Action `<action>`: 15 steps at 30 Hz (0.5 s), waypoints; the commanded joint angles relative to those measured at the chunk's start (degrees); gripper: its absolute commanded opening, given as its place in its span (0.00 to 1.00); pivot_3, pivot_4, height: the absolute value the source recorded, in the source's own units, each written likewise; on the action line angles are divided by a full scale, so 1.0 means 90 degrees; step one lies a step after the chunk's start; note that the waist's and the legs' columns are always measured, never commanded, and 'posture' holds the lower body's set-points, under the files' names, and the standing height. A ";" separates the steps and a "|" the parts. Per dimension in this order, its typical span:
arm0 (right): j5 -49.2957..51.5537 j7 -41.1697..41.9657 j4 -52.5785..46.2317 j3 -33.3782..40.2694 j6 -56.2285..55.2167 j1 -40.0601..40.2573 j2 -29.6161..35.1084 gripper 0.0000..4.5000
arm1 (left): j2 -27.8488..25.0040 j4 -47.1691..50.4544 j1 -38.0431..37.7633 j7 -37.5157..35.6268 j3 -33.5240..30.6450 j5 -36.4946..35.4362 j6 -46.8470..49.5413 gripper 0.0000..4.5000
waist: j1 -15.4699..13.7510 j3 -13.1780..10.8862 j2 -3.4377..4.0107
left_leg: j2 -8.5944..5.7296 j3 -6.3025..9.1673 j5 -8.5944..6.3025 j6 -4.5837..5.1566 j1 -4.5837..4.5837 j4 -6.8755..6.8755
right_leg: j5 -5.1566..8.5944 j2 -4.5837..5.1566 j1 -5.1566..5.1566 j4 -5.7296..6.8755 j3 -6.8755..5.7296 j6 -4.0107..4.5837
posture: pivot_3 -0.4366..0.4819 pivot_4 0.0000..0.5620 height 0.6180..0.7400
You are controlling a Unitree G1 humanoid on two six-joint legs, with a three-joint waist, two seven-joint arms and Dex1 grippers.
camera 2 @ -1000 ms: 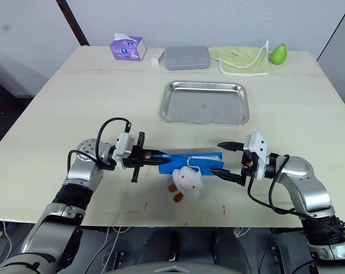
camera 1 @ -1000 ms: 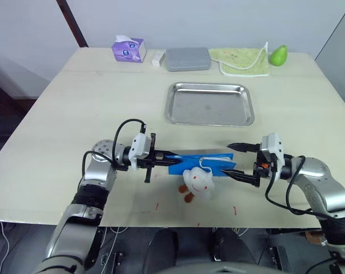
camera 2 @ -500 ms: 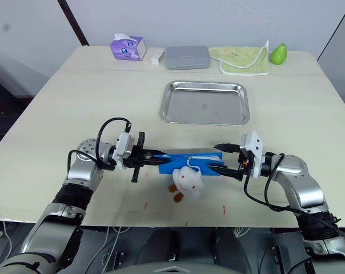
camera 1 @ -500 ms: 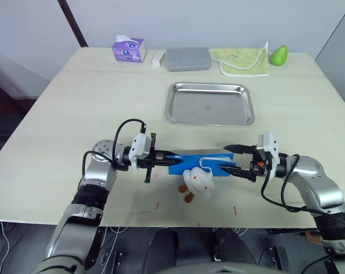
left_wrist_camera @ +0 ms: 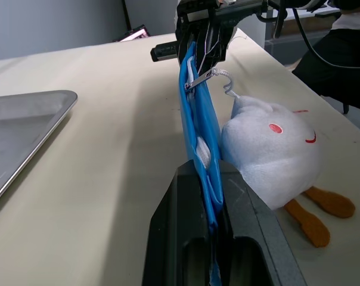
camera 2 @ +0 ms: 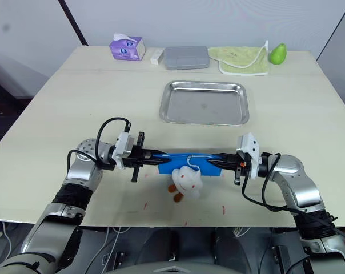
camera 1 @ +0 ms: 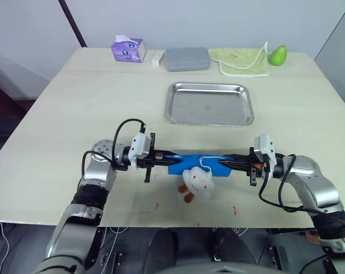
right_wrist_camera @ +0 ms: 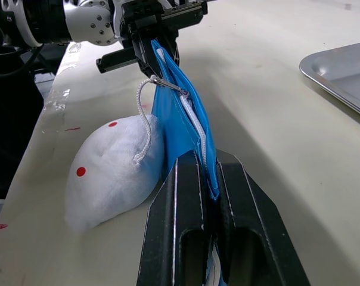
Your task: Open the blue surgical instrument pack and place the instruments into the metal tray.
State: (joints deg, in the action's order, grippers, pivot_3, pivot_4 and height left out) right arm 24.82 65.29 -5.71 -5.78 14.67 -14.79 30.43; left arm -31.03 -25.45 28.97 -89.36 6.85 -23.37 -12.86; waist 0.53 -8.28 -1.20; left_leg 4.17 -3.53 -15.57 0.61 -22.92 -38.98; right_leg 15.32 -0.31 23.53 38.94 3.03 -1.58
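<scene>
Since a second ago the right gripper has gone from wide open beside the blue surgical instrument pack to clamped on its right end. On the pale table, the metal tray sits past the pack, well apart from it, its bed bare. The pack lies near the table's front edge, stretched between the two arms, standing on its long edge in the wrist views with its zip along the top. The left gripper pinches the pack's left end, fingers closed tight on the blue fabric. A white plush toy with red dots and orange feet hangs by a cord from the zip pull and touches the pack's near face. No writing can be read on the pack.
</scene>
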 commanded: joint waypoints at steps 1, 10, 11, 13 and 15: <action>-0.0018 0.0026 -0.0048 0.0010 -0.0080 -0.0086 0.0031 0.00 | -0.0080 0.0329 -0.0079 -0.0044 -0.0174 -0.0299 0.0716 0.22 | 0.0002 0.0000 0.0000 | 0.0000 0.0000 0.0000 0.0000 0.0000 0.0000 | 0.0000 0.0000 0.0000 0.0000 0.0000 0.0000 | 0.48 0.27 0.97; -0.0039 0.0121 0.0076 0.0085 -0.0110 -0.0179 0.0120 0.00 | -0.0978 0.1099 -0.0647 -0.0059 -0.0939 -0.1097 0.2391 0.99 | 0.0013 -0.0003 0.0003 | 0.0002 0.0000 0.0000 0.0000 -0.0002 0.0001 | 0.0000 0.0001 0.0006 0.0000 0.0000 0.0000 | 0.48 0.27 0.97; -0.0040 0.0136 0.0111 0.0098 -0.0120 -0.0200 0.0139 0.00 | -0.1134 0.1241 -0.0760 -0.0017 -0.1088 -0.1232 0.2645 0.99 | 0.0010 -0.0003 0.0003 | 0.0002 -0.0002 0.0000 0.0000 -0.0002 0.0002 | 0.0001 0.0003 0.0006 0.0000 0.0000 0.0000 | 0.48 0.27 0.97; -0.0034 0.0164 0.0170 0.0119 -0.0139 -0.0232 0.0171 0.00 | -0.1315 0.1470 -0.0911 0.0044 -0.1271 -0.1385 0.2977 0.99 | -0.0003 -0.0005 0.0005 | 0.0002 -0.0003 0.0000 0.0000 -0.0002 0.0002 | 0.0001 0.0005 0.0006 0.0000 0.0000 0.0000 | 0.48 0.27 0.97; -0.0025 0.0198 0.0240 0.0147 -0.0167 -0.0262 0.0210 0.00 | -0.1513 0.1803 -0.1103 0.0083 -0.1449 -0.1571 0.3339 0.99 | -0.0021 -0.0006 0.0005 | 0.0001 -0.0002 0.0000 0.0000 -0.0003 0.0002 | 0.0001 0.0010 0.0006 0.0000 -0.0004 0.0000 | 0.48 0.27 0.97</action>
State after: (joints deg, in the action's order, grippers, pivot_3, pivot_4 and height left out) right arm 24.70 66.66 -3.48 -5.78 14.13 -16.58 31.34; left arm -42.98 -13.47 19.68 -88.62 -3.77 -34.62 14.15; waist 0.34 -8.33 -1.15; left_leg 4.19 -3.56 -15.57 0.61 -22.94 -38.96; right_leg 15.33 -0.21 23.58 38.94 3.00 -1.59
